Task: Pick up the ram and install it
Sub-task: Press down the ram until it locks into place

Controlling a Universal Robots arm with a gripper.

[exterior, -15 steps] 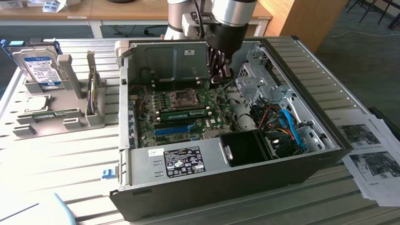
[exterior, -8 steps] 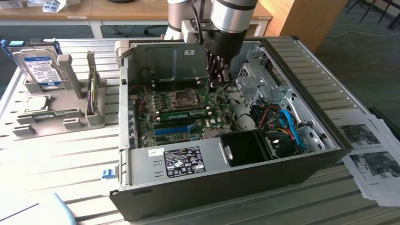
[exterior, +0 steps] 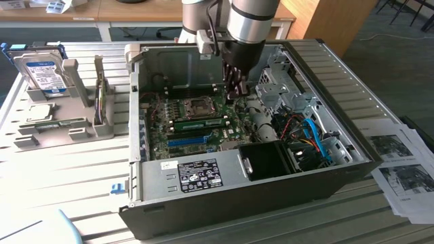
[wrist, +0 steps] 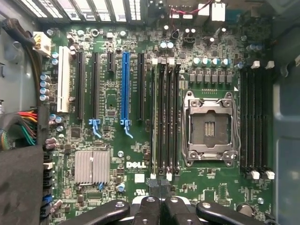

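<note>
Inside the open computer case [exterior: 326, 168] on the slatted table [exterior: 68, 168], the exterior view shows the arm [exterior: 251, 20] reaching down over the motherboard. Its gripper [exterior: 236, 91] hangs beside the CPU socket [exterior: 198, 105], fingers pressed together with nothing between them. The ram [exterior: 200, 123] stands on edge in the slot bank just in front of the socket, its long axis running from the exterior view's left to right. The gripper is above its right-hand end, apart from it. A bright blue slot [exterior: 186, 141] lies parallel, nearer the camera. Red and blue cables [exterior: 308, 132] and a black shroud [exterior: 268, 160] crowd the case toward the exterior view's right. A hard drive [exterior: 42, 73] stands in a grey holder [exterior: 61, 132] outside the case, and printed papers [exterior: 400, 162] lie on the far side. The arm hides part of the case's rear wall.

In the wrist view the gripper [wrist: 159, 190] is closed and empty, with its tips over the end of the dark memory slots. The ram [wrist: 154, 122] appears only as a thin pale-green edge in the slot farthest from the CPU socket [wrist: 209, 127], running lengthwise away from the fingertips. Its label and chips cannot be seen, nor whether the latches have closed. The blue slot [wrist: 124, 89] and a finned heatsink [wrist: 92, 166] lie beyond it.
</note>
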